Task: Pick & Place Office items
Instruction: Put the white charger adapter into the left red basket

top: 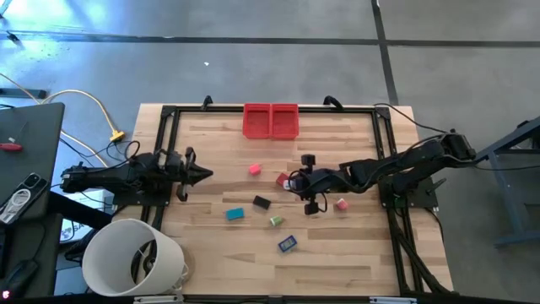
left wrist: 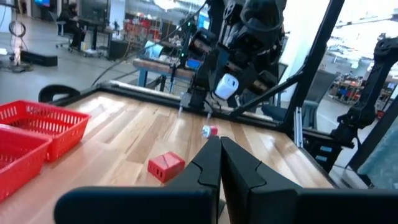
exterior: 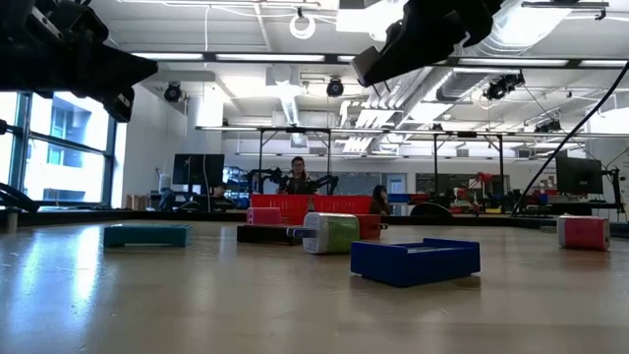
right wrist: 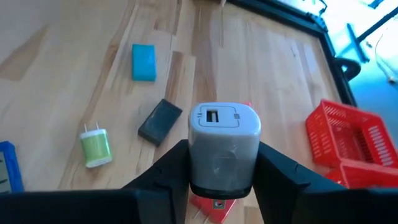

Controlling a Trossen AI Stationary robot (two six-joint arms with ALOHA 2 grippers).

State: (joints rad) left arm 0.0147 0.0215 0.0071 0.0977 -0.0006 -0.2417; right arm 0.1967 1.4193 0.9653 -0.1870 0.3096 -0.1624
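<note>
White charger (right wrist: 224, 144) between right gripper (right wrist: 221, 168) fingers

Two red plastic mesh bins (top: 271, 121) sit side by side at the table's far edge; the large white bucket (top: 133, 257) stands off the near left corner; small rectangular office pieces (top: 261, 202) lie scattered mid-table between them.

Bright overhead lighting, soft wrist-view blur.
</note>
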